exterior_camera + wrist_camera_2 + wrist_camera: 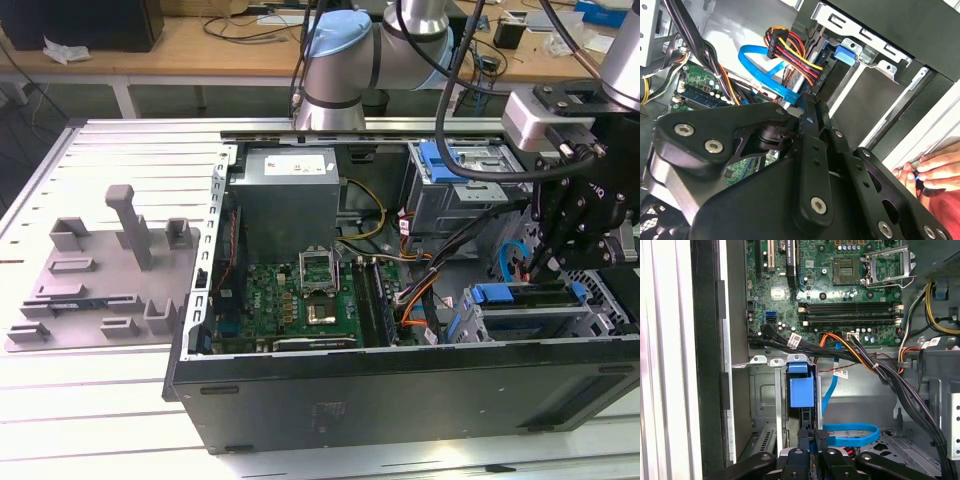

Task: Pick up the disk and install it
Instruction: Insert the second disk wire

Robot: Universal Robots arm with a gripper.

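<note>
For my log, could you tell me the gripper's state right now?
Gripper: shut on the blue cable's end, down in the drive cage.

Even overhead light in exterior view, shadows soft. Glare blown out on pale metal case wall (735, 22) in second wrist view; black gripper linkage (790, 180) up close rendered soft.

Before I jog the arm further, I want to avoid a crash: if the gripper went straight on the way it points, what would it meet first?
Probably the drive cage, straight ahead of the gripper in the first wrist view. The blue flat cable lies just beside that line; depth is unclear.
</note>
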